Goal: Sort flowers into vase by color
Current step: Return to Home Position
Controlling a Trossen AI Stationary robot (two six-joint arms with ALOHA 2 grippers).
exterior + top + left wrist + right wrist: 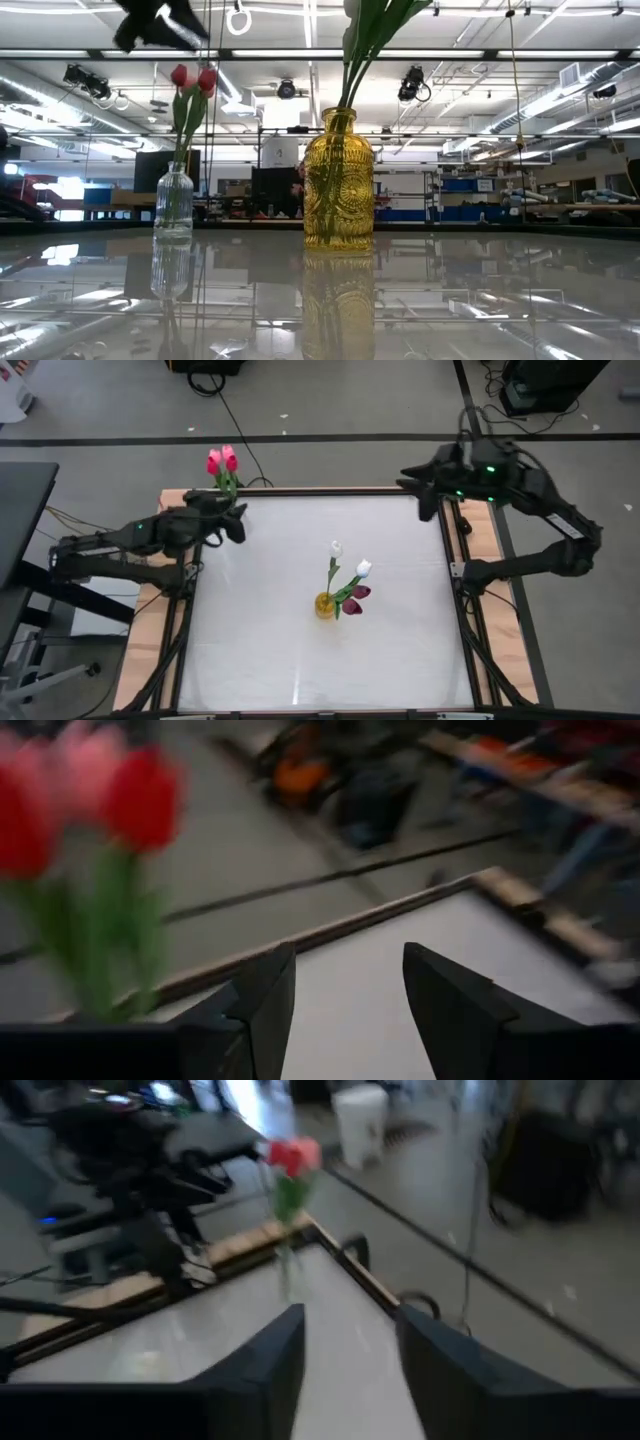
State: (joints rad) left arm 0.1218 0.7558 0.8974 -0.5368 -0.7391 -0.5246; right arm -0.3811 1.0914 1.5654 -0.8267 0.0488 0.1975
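A clear glass vase [173, 205] stands near the table's far left corner and holds pink and red tulips [222, 462] by their stems. They also show in the left wrist view as tulips [90, 790]. A yellow glass vase [325, 604] stands mid-table with two white tulips [350, 558] and two dark purple tulips [356, 598] in it. My left gripper [240, 525] hovers open and raised right beside the clear vase, empty [350, 995]. My right gripper [410, 481] is open and empty above the table's far right corner [350, 1355].
The white table top [300, 660] has raised wooden rails along its left side [145, 640] and right side [478, 650]. Cables lie on the floor beyond the far edge [215, 385]. The near half of the table is bare around the yellow vase.
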